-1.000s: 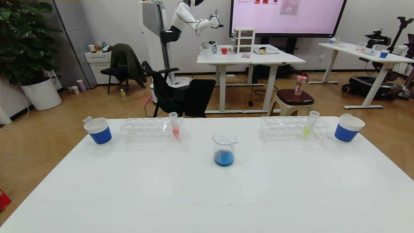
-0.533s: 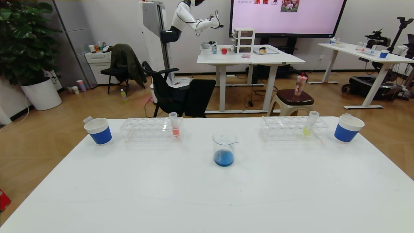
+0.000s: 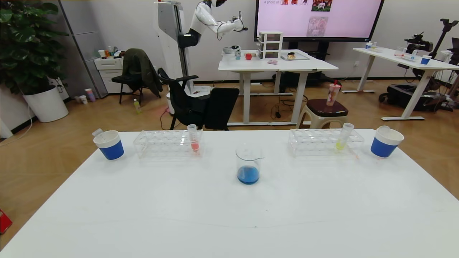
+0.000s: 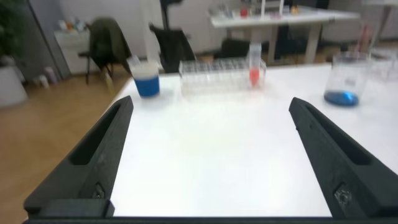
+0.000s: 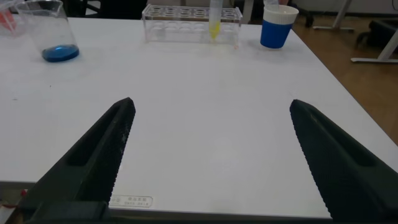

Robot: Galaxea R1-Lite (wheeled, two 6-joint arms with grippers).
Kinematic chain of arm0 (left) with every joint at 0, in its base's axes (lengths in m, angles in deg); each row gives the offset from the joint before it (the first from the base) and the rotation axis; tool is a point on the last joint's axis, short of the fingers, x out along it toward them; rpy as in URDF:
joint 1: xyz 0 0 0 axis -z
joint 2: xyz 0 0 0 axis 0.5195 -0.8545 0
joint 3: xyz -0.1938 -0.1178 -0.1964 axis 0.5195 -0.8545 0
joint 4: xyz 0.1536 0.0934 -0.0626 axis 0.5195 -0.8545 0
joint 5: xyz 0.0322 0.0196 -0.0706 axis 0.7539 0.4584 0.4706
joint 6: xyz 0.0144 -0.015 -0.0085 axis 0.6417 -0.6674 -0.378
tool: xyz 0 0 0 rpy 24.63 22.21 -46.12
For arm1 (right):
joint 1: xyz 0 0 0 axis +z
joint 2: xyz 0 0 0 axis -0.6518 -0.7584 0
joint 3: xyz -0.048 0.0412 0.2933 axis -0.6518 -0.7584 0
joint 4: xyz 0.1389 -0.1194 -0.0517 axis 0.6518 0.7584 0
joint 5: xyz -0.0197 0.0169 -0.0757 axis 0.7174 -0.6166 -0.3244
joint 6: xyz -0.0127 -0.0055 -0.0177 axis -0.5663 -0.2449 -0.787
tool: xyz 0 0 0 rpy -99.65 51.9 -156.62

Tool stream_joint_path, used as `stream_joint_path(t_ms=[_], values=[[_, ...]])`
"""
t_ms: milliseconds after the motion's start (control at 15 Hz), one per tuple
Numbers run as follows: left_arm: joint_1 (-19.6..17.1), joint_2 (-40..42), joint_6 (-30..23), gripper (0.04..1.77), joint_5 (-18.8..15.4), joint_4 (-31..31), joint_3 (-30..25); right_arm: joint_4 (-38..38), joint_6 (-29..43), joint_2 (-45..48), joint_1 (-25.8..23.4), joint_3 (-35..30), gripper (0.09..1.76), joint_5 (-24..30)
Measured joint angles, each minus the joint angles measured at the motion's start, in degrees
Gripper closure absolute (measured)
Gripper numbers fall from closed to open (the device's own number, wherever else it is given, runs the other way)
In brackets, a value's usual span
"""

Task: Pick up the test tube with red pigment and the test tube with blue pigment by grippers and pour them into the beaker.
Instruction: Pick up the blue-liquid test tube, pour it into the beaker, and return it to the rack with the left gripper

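The white table [image 3: 229,215] carries two clear racks, two paper cups and the beaker [image 3: 248,164], which stands mid-table between the racks with blue liquid already in its bottom. The red tube [image 3: 193,138] stands upright in the left rack [image 3: 166,143]; no blue tube is visible. The left gripper [image 4: 211,168] and right gripper [image 5: 211,162] hover over the near edge, fingers spread wide, empty. The risk is mistaking the yellow tube [image 3: 343,137] in the right rack [image 3: 322,142] for a task tube, or nudging a light rack while reaching in.
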Motion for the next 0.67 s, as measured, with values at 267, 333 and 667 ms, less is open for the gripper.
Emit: stream_joint_path(t_ms=[267, 333, 667], values=[[0.1, 0.1, -1.3, 0.06, -1.9, -7.7, -0.7, 0.0, 0.0, 0.0, 0.0, 0.0, 0.11, 0.0], [0.1, 0.1, -0.9, 0.06, -1.5, -7.3, -0.7, 0.0, 0.0, 0.0, 0.0, 0.0, 0.11, 0.0], [0.0, 0.1, 0.5, 0.06, 0.9, -7.5, -2.1, 0.0, 0.0, 0.0, 0.0, 0.0, 0.11, 0.0]])
